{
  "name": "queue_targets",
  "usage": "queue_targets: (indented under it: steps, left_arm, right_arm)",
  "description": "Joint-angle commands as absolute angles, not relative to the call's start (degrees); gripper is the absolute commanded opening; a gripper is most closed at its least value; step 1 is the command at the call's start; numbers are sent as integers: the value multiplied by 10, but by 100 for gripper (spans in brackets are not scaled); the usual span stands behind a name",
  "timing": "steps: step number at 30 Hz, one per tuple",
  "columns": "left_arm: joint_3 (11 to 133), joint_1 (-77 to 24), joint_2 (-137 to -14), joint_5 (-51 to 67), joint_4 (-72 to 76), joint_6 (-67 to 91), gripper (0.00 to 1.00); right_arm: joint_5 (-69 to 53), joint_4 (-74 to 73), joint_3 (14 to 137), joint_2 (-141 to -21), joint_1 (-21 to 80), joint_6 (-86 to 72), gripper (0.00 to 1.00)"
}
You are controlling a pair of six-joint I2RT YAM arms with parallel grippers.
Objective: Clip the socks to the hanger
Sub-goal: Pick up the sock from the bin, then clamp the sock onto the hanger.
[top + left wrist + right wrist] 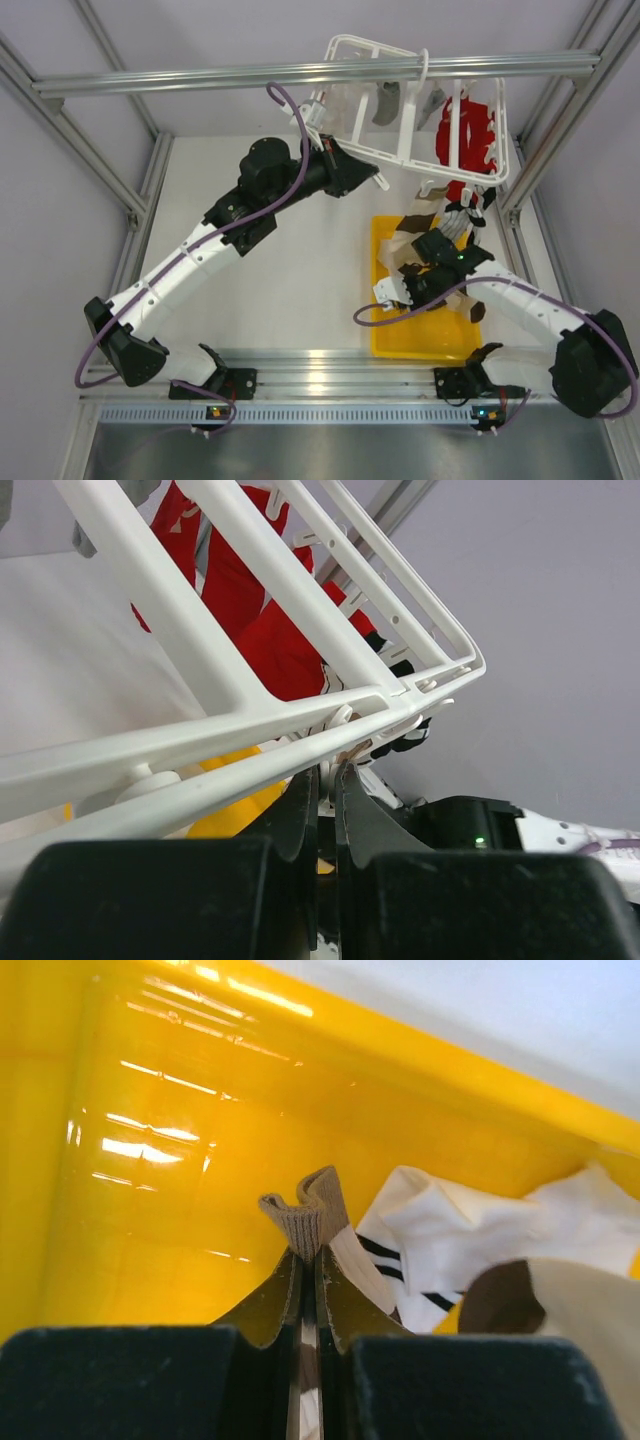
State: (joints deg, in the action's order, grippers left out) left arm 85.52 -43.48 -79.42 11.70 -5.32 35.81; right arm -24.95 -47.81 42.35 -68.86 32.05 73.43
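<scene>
Two-arm rig seen from above and from both wrists. The hanger, a white rectangular frame with crossbars, is suspended by its hook from the aluminium rail at the far side of the surface and is seen tilted. A red garment with white marks is clipped at the frame's right side. The left tool is raised to the near left edge of the frame. In the left wrist view its fingers are pressed together just under the outer bars of the hanger, with the red garment beyond them; whether any part of the frame is pinched between them cannot be told. The yellow tray lies on the surface below the hanger, right of centre, and the socks, cream with dark brown blocks and stripes, hang from the hanger's clips or lie in the tray. The right tool is lowered into this tray. In the right wrist view the right tool is closed on one sock, whose ribbed tan cuff is folded and projects above the fingertips, in front of the tray wall. Other socks are seen just to the right.
</scene>
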Motion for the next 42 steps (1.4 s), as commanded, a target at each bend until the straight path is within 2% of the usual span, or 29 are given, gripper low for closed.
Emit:
queue_targets:
  steps: [1, 9, 15, 18, 28, 36, 42]
  left_arm:
    - [866, -429, -793, 113, -40, 361, 0]
    - [870, -429, -798, 117, -38, 372, 0]
    - [874, -429, -799, 124, -38, 373, 0]
    - [872, -428, -797, 126, -37, 373, 0]
    - [848, -420, -783, 153, -28, 371, 0]
    - [845, -420, -782, 170, -27, 365, 0]
    - [854, -419, -793, 169, -37, 369, 0]
  right_arm:
    - [-306, -533, 476, -615, 309, 698, 0]
    - [-353, -449, 515, -444, 308, 490, 0]
    - [-353, -278, 512, -382, 308, 280, 0]
    - [-393, -220, 511, -376, 308, 221, 0]
    - [-457, -191, 567, -448, 272, 98, 0]
    - [-260, -84, 547, -425, 260, 79, 0]
    - [-194, -19, 512, -399, 271, 133, 0]
